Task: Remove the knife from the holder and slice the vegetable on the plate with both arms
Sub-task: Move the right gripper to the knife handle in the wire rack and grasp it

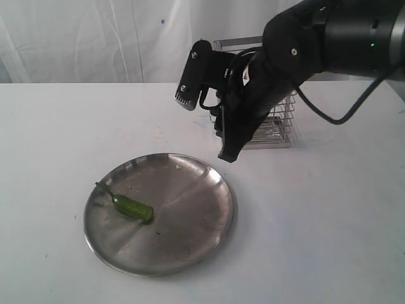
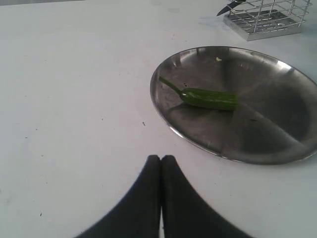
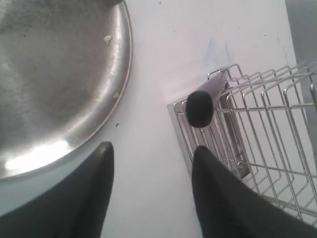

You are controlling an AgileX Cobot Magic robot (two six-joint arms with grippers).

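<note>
My right end effector [image 3: 151, 158] hangs above the white desk [image 1: 329, 221] with its 2 black fingers [image 3: 96, 168] part open and nothing between them. In my right wrist view 1 finger sits over bare desk just beside the rim of the plate [image 3: 121, 89], and the other lies against the near edge of the holder [image 3: 257, 129], the chrome wire basket. The round black butt of the knife [image 3: 199, 108] pokes up at the holder's corner, just ahead of the gap between my fingers and apart from both of them; the blade of the knife is hidden inside the wires. In the exterior view my right arm [image 1: 304, 50] reaches in from 2 o'clock and covers most of the holder [image 1: 278, 123], which stands at about 1 o'clock from the plate [image 1: 202, 221]. The vegetable [image 1: 130, 204], 1 green pepper with its end cut off, lies on the plate toward its 9 o'clock side, its thin stem pointing to about 10 o'clock. My left end effector [image 2: 161, 161] has its 2 fingers pressed together with nothing held, over bare desk near the plate's rim [image 2: 198, 144]. From that wrist view the vegetable [image 2: 208, 97] rests on the steel with one end cut flat, and the holder [image 2: 262, 20] stands beyond the plate.
</note>
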